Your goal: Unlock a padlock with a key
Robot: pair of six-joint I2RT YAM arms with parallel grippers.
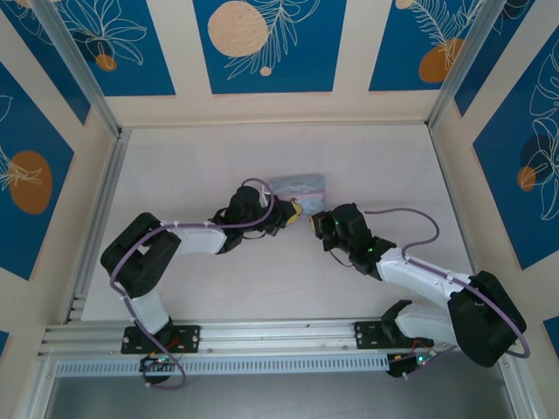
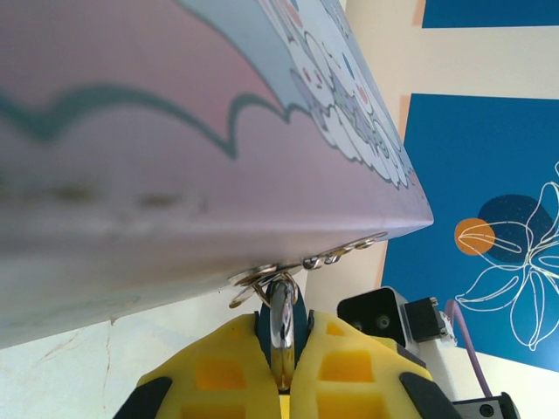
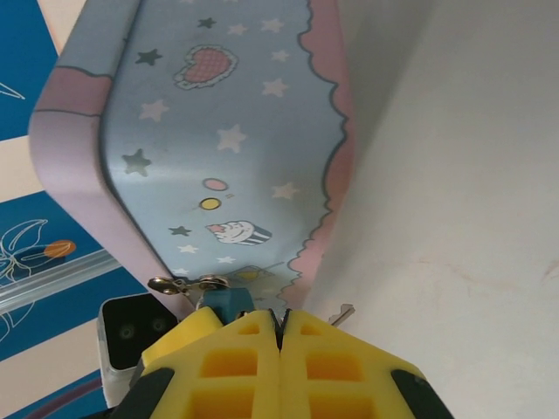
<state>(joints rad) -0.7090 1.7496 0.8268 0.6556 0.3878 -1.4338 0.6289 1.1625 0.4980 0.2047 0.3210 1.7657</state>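
Left end effector (image 2: 285,353) pinching padlock (image 2: 281,319), under tin (image 2: 175,131)

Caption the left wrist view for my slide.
Left gripper clamps the padlock on the hasp of the pastel tin.

Centre crowding, edges lying open

The tin (image 1: 297,185) is blocking the table's middle. The left gripper (image 1: 293,210), clamping the padlock (image 2: 281,321), and the pinched-shut right gripper (image 1: 308,219) are meeting at the tin's near side. Bare table (image 1: 192,157) is lying open elsewhere.
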